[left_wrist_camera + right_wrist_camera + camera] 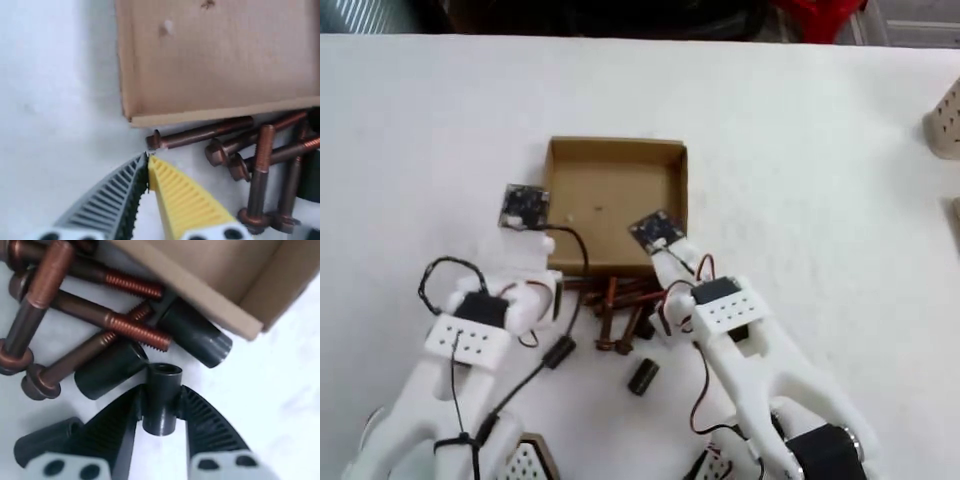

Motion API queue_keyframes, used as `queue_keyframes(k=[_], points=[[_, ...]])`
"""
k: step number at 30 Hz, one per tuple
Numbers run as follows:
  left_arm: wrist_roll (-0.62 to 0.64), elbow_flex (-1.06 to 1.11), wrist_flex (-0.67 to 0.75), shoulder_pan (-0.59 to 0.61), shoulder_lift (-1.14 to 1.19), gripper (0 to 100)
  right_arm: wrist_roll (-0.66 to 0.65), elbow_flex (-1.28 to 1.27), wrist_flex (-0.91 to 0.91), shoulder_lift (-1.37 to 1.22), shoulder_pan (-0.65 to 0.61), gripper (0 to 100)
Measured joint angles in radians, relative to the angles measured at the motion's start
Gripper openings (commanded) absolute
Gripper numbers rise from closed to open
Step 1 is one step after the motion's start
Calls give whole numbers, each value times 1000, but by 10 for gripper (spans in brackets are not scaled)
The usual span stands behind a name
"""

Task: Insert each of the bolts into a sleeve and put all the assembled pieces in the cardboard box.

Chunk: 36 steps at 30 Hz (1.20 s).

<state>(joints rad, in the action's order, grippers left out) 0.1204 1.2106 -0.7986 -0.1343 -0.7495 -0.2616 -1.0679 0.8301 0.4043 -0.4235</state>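
The cardboard box (615,205) lies open at the middle of the table. Just in front of it is a heap of copper bolts (615,305), and one black sleeve (642,377) lies apart, nearer the arms. My left gripper (148,159) is shut with nothing in it, its tips beside the head of the nearest bolt (200,134), close to the box (210,60) corner. My right gripper (161,390) is shut on a black sleeve (161,405) that stands upright, bore showing. Around it lie three more sleeves (107,370) and several bolts (90,310).
The left arm (480,330) and right arm (730,310) flank the bolt heap, with cables hanging over it. The box wall (200,285) stands right behind the sleeves. A pale perforated block (945,120) sits at the right table edge. White table spreads on both sides.
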Motion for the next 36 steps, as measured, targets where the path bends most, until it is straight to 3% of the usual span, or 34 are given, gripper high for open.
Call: queue_keyframes(k=[5,11,18,24,29,36], points=[[0,-77,-106,-140,0,24,-8,0,-46,0,114,16],[0,-94,-112,-221,-6,29,-9,0,-83,-5,219,16],[0,-29,-112,-359,-176,237,-9,0,-83,-6,287,16],[11,69,-60,-408,-250,131,-12,0,-83,-6,284,16],[17,77,46,-407,-124,219,-17,0,-83,-6,295,16],[43,-49,66,-342,216,155,-17,0,-83,-6,292,16]])
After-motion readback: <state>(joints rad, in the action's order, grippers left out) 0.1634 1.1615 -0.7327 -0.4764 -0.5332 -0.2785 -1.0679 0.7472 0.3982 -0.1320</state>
